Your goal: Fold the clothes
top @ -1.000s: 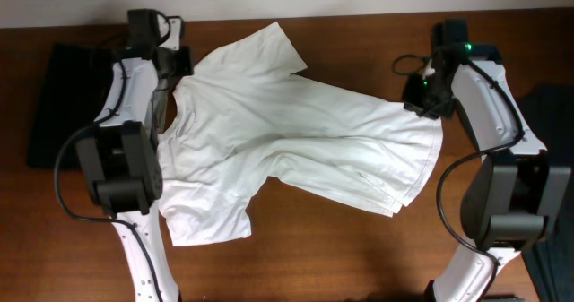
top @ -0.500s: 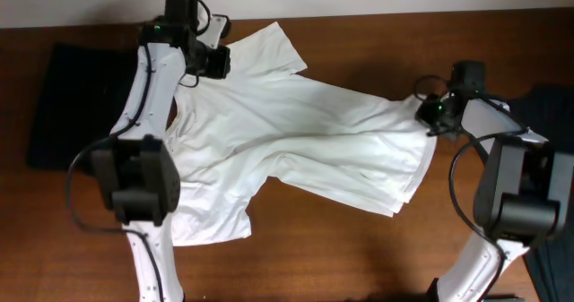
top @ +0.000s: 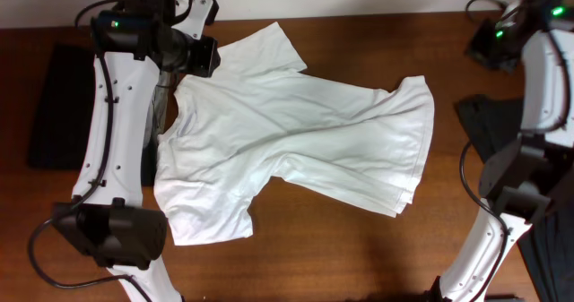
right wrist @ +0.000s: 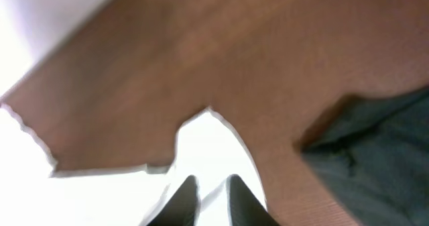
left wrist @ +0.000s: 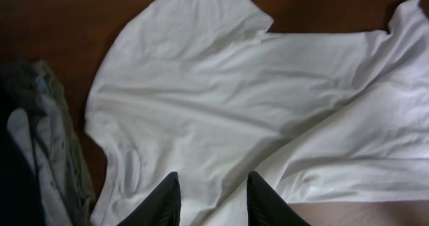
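- Overhead: I have the white T-shirt (top: 296, 132) lying open but rumpled across the middle of the bench (top: 359, 257). One sleeve points to the far edge and the other lies toward the near left corner. The hem faces the right edge.
- Overhead: a black garment (top: 58, 105) lies flat at the left edge. A dark grey garment (top: 489, 127) lies by the right edge, apart from the shirt's hem.
- Overhead: my left tool (top: 208, 58) hangs over the shirt's collar end, close to the far edge. My right tool (top: 489, 44) is up by the far right corner over bare wood, well clear of the shirt.
- Overhead: there is open wood along the near edge and between the hem and the right edge.
- Left wrist: the left tool (left wrist: 211, 202) is partly open, its two fingers (left wrist: 167, 202) apart with nothing between them. It is above the cloth and grips nothing.
- Left wrist: below it I see the white T-shirt (left wrist: 221, 98) with the neck opening and one sleeve spread. A heap of grey and olive cloth (left wrist: 40, 145) sits just beside the collar, on the left of this view.
- Right wrist: this view is blurred. The right tool (right wrist: 209, 202) shows a narrow gap between its fingers and holds nothing.
- Right wrist: far beneath it a corner of the white T-shirt (right wrist: 208, 145) lies on the bench (right wrist: 201, 58). The dark grey garment (right wrist: 382, 145) is off to one side, with bare wood between the two.
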`<control>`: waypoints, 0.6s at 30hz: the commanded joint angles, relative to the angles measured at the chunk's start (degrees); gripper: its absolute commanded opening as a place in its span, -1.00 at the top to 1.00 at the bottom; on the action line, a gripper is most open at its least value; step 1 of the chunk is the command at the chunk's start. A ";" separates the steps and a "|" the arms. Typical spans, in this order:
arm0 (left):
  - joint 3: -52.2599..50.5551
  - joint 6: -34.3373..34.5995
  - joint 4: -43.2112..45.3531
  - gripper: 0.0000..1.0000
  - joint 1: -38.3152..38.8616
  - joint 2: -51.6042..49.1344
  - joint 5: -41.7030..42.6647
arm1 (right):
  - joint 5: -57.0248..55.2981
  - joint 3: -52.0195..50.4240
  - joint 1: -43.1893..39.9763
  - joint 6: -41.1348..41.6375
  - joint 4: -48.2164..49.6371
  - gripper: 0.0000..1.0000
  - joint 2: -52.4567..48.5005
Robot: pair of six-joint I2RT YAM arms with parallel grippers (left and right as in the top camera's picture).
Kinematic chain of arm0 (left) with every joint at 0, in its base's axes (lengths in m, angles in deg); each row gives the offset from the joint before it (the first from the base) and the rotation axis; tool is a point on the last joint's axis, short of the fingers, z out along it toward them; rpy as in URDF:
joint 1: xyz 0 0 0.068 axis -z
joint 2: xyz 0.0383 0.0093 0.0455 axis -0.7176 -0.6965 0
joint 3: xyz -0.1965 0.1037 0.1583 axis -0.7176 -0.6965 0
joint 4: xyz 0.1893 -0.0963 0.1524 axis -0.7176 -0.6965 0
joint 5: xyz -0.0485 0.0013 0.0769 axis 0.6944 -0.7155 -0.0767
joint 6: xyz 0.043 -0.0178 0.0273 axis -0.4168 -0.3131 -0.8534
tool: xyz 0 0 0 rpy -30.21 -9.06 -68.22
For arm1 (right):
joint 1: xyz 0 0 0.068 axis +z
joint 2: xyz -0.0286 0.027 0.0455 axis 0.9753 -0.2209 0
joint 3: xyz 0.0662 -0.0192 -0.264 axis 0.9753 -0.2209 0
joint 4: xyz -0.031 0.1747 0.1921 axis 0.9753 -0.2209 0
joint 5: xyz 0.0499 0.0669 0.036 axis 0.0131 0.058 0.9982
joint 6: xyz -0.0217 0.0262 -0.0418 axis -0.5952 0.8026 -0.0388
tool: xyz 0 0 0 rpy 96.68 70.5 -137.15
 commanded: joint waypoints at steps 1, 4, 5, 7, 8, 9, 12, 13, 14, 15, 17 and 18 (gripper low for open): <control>0.28 -0.74 -3.50 0.34 -0.13 1.79 -4.33 | 2.86 12.28 0.98 -3.72 -11.93 0.31 2.51; 0.28 -0.74 -9.16 0.33 -0.13 3.61 -5.31 | 3.89 18.32 2.12 -4.83 -20.57 0.25 2.62; 0.28 -0.74 -11.82 0.33 -0.13 3.85 -5.75 | 4.20 19.17 2.51 -4.85 -22.51 0.24 2.86; 0.28 0.00 -18.73 0.79 -0.17 3.89 -7.63 | 6.32 19.52 3.28 -6.73 -24.87 0.23 4.17; 0.28 1.86 -22.34 0.87 -0.20 4.04 -10.34 | 6.43 19.52 3.78 -6.80 -25.35 0.22 5.29; 0.26 3.04 -24.33 0.87 -0.17 4.59 -13.03 | 6.40 19.52 4.39 -6.80 -25.51 0.21 6.97; 0.26 4.74 -24.33 0.86 -0.20 10.01 -13.22 | 6.40 19.52 5.14 -6.75 -27.52 0.19 12.57; 0.26 5.18 -24.33 0.80 -0.17 13.51 -13.22 | 6.40 19.39 5.51 -6.75 -28.06 0.17 14.88; 0.26 5.79 -24.33 0.70 -0.17 16.48 -13.22 | 6.38 19.15 6.14 -6.36 -28.06 0.10 16.96; 0.15 7.26 -24.33 0.61 -0.17 18.93 -13.11 | 6.36 19.08 7.17 -6.08 -28.06 0.05 18.73; -2.43 10.23 -24.33 0.37 -0.17 23.21 -12.07 | 6.12 19.06 9.99 -6.03 -28.06 -0.11 20.13; -6.45 11.56 -24.33 0.29 -0.17 25.51 -11.06 | 4.44 18.80 12.09 -5.97 -28.06 -0.22 19.96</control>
